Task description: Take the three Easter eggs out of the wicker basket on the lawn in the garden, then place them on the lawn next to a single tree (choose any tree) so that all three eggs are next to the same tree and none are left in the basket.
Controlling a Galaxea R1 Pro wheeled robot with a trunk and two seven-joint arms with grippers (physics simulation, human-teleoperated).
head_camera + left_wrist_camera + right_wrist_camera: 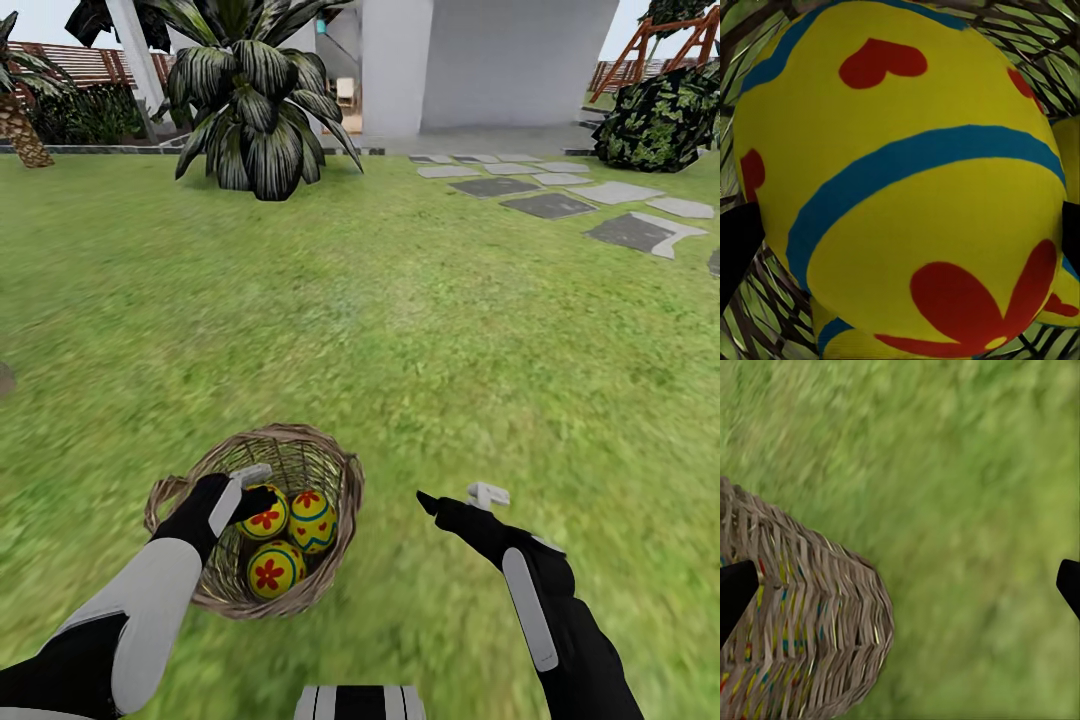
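Down on the lawn [400,300], near the robot and a bit to the left, sits the wicker basket [330,460]. All three Easter eggs are inside it. One egg [265,515] is on the left, one egg [313,520] is on the right, and the third egg [272,570] is nearest the robot. The left gripper [245,490] reaches into the basket, right at the left egg. The right gripper [465,497] hangs over the grass to the right of the basket, and it holds nothing. Far off stand a big leafy plant [255,100], some flat stepping stones [560,195] and a white house wall [480,60].

From the left wrist, the egg [900,180] is huge and very close. A dark finger [736,244] shows on each side of it, touching or almost touching, so the jaws are about one egg apart. I cannot tell if they squeeze it yet.

From the right wrist, the two black fingers [735,592] are spread wide. Between them are grass [975,510] and the woven outside of the basket [817,645].
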